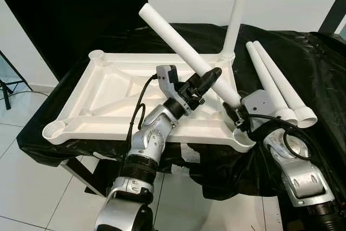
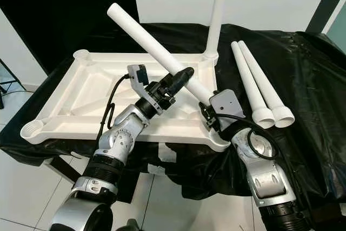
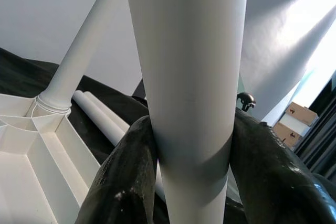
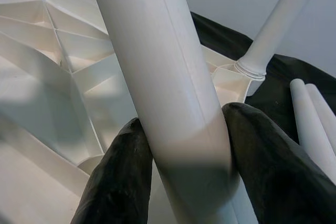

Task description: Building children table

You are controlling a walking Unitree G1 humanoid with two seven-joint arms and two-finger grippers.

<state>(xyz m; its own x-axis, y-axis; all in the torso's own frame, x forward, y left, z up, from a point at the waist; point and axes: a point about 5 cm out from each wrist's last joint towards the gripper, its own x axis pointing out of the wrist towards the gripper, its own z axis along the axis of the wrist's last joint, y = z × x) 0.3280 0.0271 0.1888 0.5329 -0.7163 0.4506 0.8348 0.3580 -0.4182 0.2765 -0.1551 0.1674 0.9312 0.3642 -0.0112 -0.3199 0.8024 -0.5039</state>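
Note:
A white plastic tabletop [image 1: 108,87] lies upside down on a black-draped surface, ribs up, with round sockets at its corners. One white leg [image 1: 236,12] stands upright in the far right socket. A second white leg [image 1: 178,44] leans diagonally over the tabletop, its low end at the near right corner. My left gripper [image 1: 208,78] is shut on this leg near its middle; my right gripper [image 1: 233,113] is shut on it close to the low end. Both wrist views show the leg [image 3: 186,77] [image 4: 163,82] clamped between black fingers.
Two spare white legs [image 1: 275,82] lie side by side on the black cloth [image 1: 319,79] to the right of the tabletop. White tiled floor [image 1: 32,187] lies below to the left. A dark doorway is behind at the left.

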